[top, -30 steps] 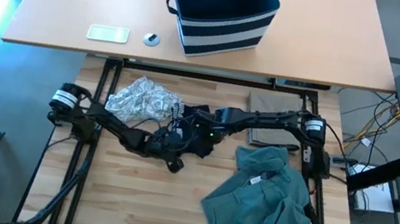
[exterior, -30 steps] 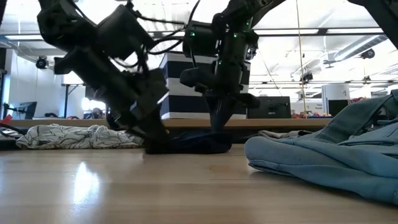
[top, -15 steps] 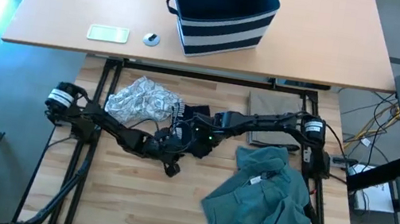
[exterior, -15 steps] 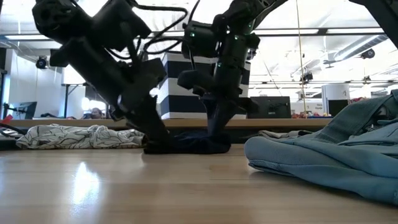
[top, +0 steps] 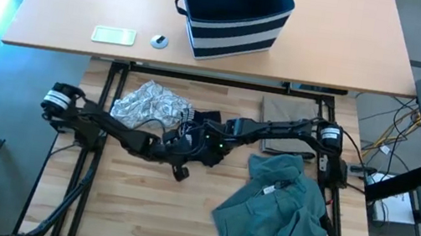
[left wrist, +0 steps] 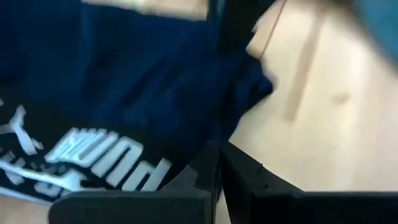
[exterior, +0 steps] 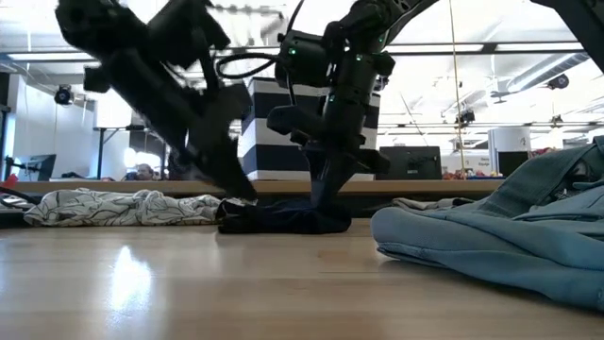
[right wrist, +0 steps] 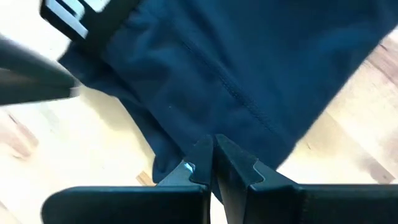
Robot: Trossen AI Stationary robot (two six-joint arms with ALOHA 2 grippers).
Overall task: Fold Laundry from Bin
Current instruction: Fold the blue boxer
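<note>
The bin [top: 234, 12] looks emptied; three garments lie unfolded; both the left gripper [left wrist: 219, 163] and right gripper [right wrist: 212, 155], jaws pressed together, pinch the navy garment [right wrist: 236, 68]; folding looks barely begun.

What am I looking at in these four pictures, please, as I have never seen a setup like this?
This is a two-armed robot sorting laundry on a wooden table. One picture looks straight down from above, one looks level across the tabletop, and two come from cameras on the arms' wrists.

Both arms meet at a navy garment with white print. The left gripper and the right gripper are both shut. The right one pinches the garment's edge; the left one's fingertips lie at the cloth, but a grip cannot be confirmed.

Also on the table: a grey-white patterned garment, a folded tan one and a crumpled teal one. On the desk behind stands the striped navy bin.
</note>
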